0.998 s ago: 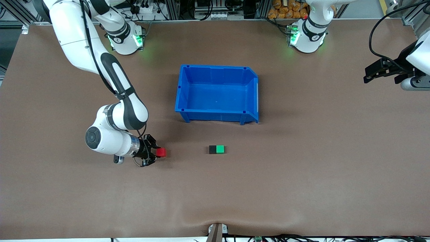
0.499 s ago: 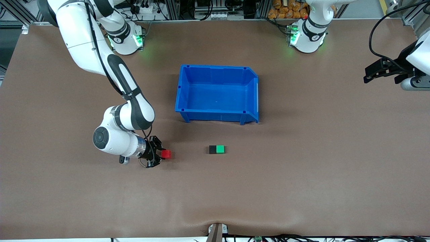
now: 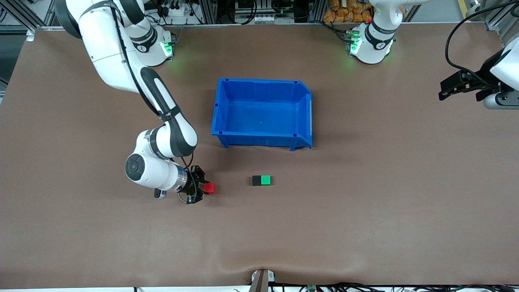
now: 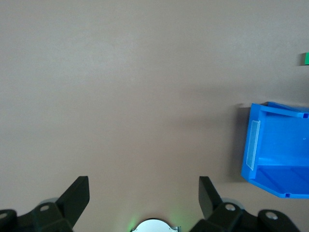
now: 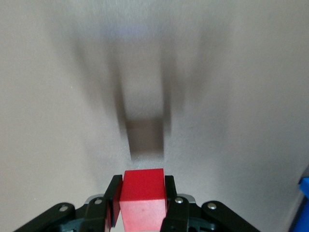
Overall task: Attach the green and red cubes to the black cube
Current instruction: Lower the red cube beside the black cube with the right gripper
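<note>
Right gripper [image 3: 206, 189] clamps red cube [image 3: 210, 187] over table, beside black cube [image 3: 256, 180] | green cube [image 3: 265, 179] touches black | left gripper [image 3: 446, 90] waits, spread wide

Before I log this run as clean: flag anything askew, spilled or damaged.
Nothing stands out. The green cube sits flush against the black cube, the blue bin stands upright, and the right gripper holds the red cube squarely.
</note>
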`<state>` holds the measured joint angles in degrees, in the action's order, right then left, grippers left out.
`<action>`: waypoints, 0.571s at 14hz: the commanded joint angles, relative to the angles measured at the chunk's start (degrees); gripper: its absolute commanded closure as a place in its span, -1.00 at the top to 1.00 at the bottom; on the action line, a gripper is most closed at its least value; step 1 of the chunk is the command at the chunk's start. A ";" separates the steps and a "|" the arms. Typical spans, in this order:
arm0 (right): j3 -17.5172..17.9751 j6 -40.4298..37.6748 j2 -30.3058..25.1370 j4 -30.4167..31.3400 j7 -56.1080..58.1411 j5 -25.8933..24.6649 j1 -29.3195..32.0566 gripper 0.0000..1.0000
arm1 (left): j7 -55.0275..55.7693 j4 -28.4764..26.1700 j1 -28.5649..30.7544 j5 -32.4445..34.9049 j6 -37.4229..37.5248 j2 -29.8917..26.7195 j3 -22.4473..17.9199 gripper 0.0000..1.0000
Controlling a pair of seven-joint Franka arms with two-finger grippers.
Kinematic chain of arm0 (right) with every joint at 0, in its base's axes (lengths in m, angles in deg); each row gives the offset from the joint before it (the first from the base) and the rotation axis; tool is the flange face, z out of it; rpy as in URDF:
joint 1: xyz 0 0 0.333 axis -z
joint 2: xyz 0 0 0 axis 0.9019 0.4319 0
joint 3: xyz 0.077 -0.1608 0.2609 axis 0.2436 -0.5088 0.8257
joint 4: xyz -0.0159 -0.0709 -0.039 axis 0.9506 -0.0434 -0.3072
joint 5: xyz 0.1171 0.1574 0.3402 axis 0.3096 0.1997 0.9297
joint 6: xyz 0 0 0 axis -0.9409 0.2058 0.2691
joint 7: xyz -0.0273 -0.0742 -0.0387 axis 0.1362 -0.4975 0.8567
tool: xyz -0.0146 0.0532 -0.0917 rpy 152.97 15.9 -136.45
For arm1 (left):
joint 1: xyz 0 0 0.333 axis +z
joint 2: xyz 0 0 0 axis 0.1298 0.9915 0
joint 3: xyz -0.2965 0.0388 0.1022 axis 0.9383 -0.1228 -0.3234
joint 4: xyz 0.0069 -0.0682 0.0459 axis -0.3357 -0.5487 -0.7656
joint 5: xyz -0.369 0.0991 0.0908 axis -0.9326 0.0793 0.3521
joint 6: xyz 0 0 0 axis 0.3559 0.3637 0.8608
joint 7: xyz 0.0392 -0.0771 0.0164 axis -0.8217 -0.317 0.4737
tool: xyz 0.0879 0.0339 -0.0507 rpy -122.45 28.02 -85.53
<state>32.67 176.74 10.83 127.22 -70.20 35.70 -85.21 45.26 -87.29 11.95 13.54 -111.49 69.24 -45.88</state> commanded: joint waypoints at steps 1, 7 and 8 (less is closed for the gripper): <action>-0.37 1.21 1.94 -2.72 -2.64 1.14 -1.43 -1.00 | 0.57 0.38 0.25 -0.57 0.23 -0.31 0.05 1.00; -0.37 1.47 3.61 -5.10 -6.77 1.05 -3.63 -1.00 | 0.57 0.12 0.25 -0.57 0.23 -0.22 0.05 1.00; -0.37 1.47 3.78 -5.36 -6.95 1.05 -4.33 -1.00 | 0.57 0.12 0.17 -0.57 0.23 -0.31 0.05 1.00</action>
<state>32.68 178.12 13.12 124.21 -75.87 35.70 -88.32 45.26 -87.28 11.95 13.53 -111.49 69.24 -45.91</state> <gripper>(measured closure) 0.604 0.000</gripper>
